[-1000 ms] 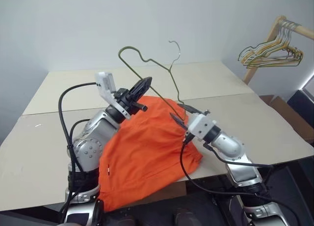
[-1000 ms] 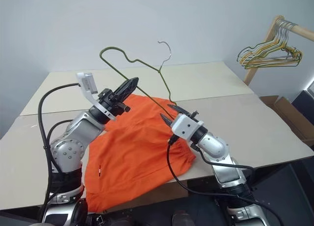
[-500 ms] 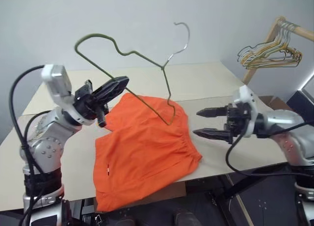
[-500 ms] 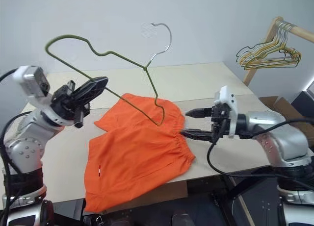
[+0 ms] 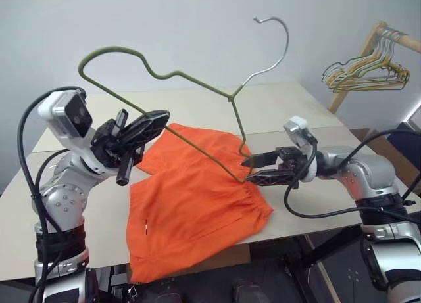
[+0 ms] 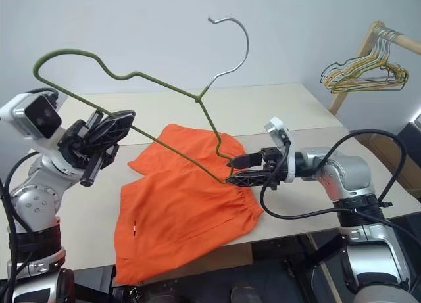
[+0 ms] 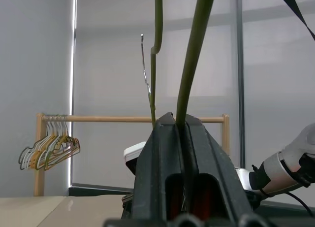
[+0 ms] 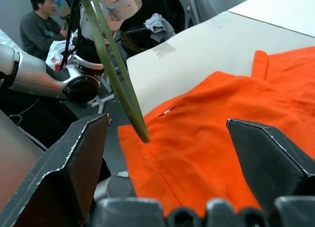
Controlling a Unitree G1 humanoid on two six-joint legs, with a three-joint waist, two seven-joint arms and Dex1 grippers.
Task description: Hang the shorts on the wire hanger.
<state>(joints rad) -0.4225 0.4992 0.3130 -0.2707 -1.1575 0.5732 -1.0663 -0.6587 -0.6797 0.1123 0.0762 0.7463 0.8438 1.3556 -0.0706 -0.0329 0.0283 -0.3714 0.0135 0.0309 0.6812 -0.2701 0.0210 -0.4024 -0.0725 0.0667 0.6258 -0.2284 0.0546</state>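
Left hand (image 5: 152,121) pinching the hanger (image 5: 172,75) by its lower bar, held raised above the bench (image 5: 283,106), right hand (image 5: 252,170) spread wide at the hanger's low corner, shorts (image 5: 197,204) flat on bench beneath both hands

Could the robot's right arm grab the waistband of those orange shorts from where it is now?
Probably yes. The right tool hovers open well above the waistband edge of the shorts, and nothing lies between them except the lower corner of the wire hanger.
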